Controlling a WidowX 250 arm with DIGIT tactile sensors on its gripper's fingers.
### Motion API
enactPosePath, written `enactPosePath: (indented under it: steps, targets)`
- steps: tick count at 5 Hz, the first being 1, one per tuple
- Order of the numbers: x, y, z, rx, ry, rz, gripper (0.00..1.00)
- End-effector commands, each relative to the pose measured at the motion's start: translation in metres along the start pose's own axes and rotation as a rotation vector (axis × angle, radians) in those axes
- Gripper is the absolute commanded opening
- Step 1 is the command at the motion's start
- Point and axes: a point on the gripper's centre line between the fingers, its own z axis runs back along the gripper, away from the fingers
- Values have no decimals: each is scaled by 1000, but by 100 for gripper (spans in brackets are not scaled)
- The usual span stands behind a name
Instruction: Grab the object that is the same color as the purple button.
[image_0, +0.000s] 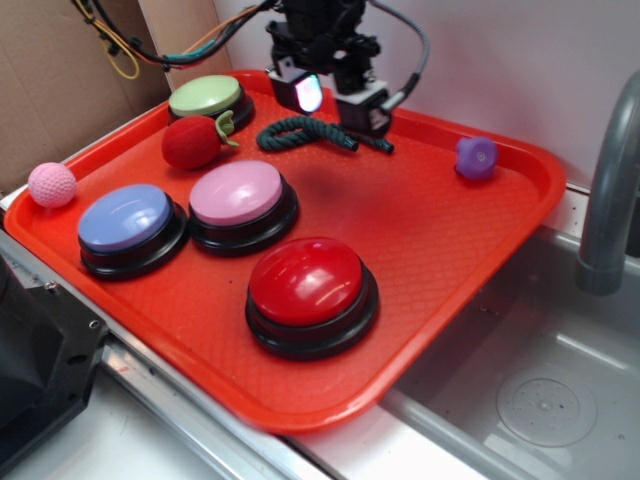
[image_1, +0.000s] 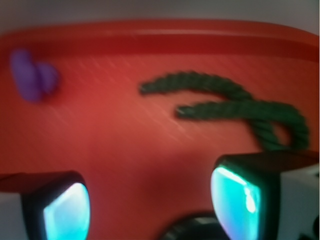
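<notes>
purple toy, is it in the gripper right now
No, the purple toy lies alone near the tray's far right edge, while the open gripper hangs over the green rope.

Bare tray (image_0: 420, 230) floor lies open around the purple object (image_0: 477, 157). Only the green rope (image_0: 300, 132) lies near the gripper (image_0: 336, 100).

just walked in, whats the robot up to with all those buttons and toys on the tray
The robot's hand hangs open and empty over the back of the red tray, just above a dark green rope. It holds nothing. The small purple toy, which comes closest to the periwinkle button in color, lies untouched near the tray's back right edge, off to the side of the hand. In the wrist view it shows at the upper left, so the grab has not begun.
</notes>
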Motion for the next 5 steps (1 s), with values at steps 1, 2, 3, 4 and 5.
enactPosePath:
  steps: [1,2,3,4,5]
  targets:
    - [18,-58,-8,-17,-120,-120,100]
    - [26,-66,-20,-35,-181,-169,100]
    - [37,-68,-24,-55,-230,-138,100]
    - [51,-76,-32,-75,-237,-149,100]
    - [53,-83,-45,-46,-222,-166,0]
